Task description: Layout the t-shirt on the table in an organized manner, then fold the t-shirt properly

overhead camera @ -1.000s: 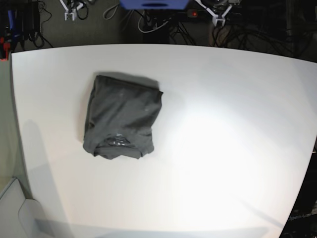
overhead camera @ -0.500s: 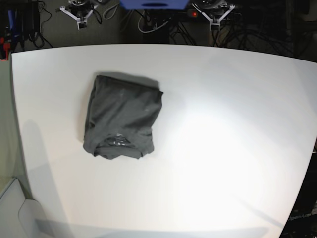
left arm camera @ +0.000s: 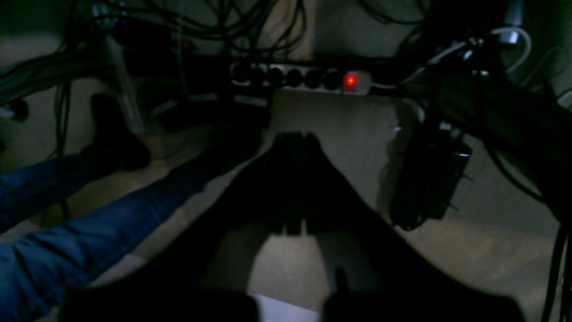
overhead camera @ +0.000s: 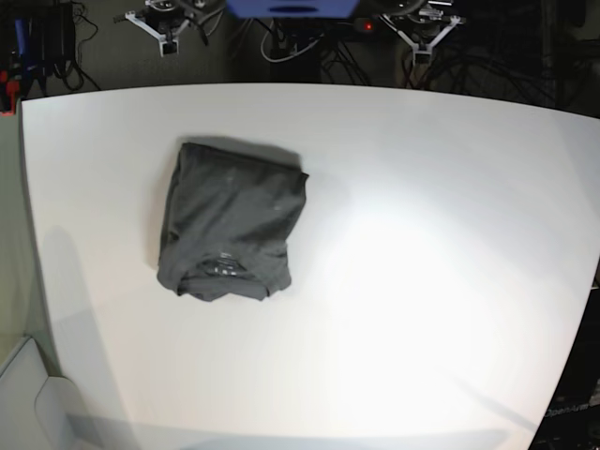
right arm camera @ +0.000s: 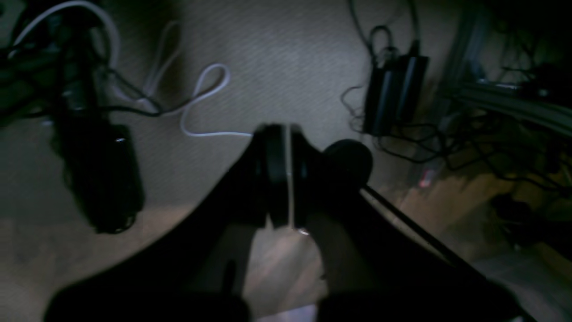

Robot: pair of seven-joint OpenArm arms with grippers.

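Note:
The dark grey t-shirt (overhead camera: 230,220) lies folded into a compact rectangle on the left half of the white table (overhead camera: 431,281), collar end toward the near side. Both arms are pulled back beyond the table's far edge, well away from the shirt. The right gripper (overhead camera: 168,44) shows at the top left and the left gripper (overhead camera: 421,54) at the top right. In the wrist views the left gripper (left arm camera: 297,138) and the right gripper (right arm camera: 286,130) are dark, pressed shut with nothing between them, hanging over the floor.
Behind the table the floor holds tangled cables, a power strip with a red light (left arm camera: 351,80), black power bricks (right arm camera: 393,98) and a leg in blue jeans (left arm camera: 89,223). A blue object (overhead camera: 291,7) sits at the far middle edge.
Both grippers have shifted a little to the right behind the far edge. The t-shirt has not moved.

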